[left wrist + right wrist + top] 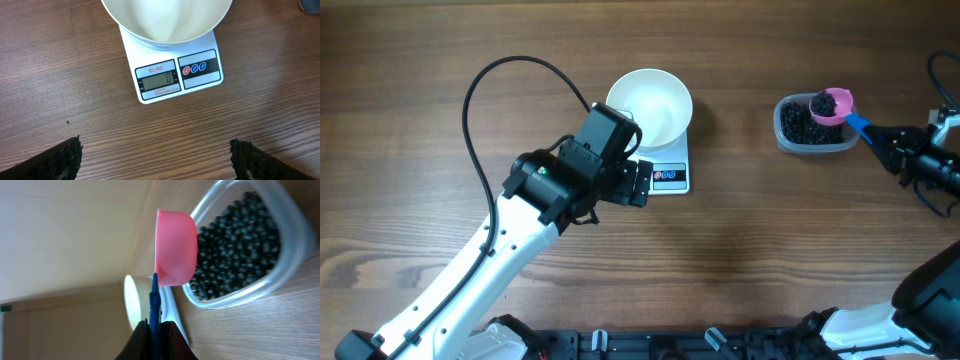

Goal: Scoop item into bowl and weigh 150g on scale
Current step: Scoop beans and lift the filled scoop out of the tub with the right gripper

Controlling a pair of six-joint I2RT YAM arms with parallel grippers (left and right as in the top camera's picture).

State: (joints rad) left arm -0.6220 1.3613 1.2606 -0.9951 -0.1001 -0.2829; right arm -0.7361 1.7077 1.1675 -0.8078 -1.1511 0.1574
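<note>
Near the middle of the table (410, 70), a bit toward the far edge, sat the scale (672, 176). On top of it stood the bowl (650, 105), white and round, and it hid most of the scale. Only the front strip of the scale stuck out, with its screen (159, 78) and its little round buttons (194, 68). The screen showed a zero.

The left gripper (638, 184) hung over the table just in front of the scale, on the side near the robot. Its fingers (64, 159) were spread as wide as they go, and they held nothing. They were not touching the scale or the bowl.

Over by the right edge of the table sat a clear tub (790, 140). It held the beads (235, 240), black and tiny, in a big heap. The right gripper (878, 136) was squeezed tight on the blue handle (860, 125) of a pink scoop (833, 104). The scoop was over the far right corner of the tub, and it had a small pile of beads in it too. I could not tell if the scoop was touching the heap. The tub and the bowl were well apart.
</note>
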